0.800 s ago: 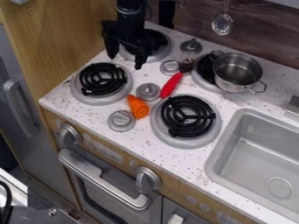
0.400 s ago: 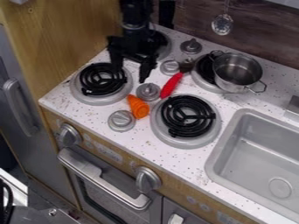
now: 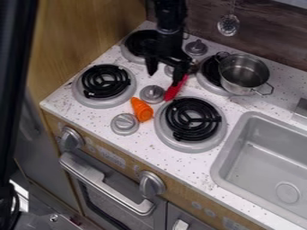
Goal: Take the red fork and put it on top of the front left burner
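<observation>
Near the fork [image 3: 172,92], hung with gripper [image 3: 164,79] spread wide and needed centring astride its length, then lowering straight down before a firm, square pinch.

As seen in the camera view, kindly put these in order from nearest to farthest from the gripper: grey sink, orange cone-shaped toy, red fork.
1. Red fork: just below the black gripper.
2. Orange cone-shaped toy: lower left of the gripper.
3. Grey sink: far to the lower right.
</observation>
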Controlling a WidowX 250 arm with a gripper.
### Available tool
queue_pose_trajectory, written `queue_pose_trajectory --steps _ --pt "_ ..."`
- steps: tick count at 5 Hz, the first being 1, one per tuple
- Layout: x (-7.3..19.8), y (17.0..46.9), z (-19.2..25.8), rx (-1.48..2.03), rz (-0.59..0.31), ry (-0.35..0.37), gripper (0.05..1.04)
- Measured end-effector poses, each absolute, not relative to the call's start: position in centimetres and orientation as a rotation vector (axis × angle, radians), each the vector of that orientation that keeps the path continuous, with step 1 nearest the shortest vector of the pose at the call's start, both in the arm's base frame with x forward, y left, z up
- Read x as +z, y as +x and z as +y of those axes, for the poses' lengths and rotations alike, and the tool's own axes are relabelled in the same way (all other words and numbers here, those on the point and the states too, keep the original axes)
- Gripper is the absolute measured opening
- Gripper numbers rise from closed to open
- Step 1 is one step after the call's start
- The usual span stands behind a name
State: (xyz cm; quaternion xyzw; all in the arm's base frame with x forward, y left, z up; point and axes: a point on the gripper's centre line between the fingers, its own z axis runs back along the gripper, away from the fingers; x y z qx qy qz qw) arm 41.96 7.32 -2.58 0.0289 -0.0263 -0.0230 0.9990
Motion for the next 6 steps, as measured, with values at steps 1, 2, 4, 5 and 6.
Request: queue_pose_trajectory --steps 1,2,4,5,6 --pt "-4.5 44.4 6.2 -0.084 -0.052 0.036 0.999" --pt "-5.7 45.5 5.8 -0.082 -0.045 0.017 0.999" --pt "-7.0 46.2 6.6 -0.062 -0.025 0.017 0.675" --pt "-7.1 46.1 6.7 -0.077 -0.021 0.023 0.397" --pt "-6.4 45.6 6.5 -0.106 -0.035 0.019 0.336"
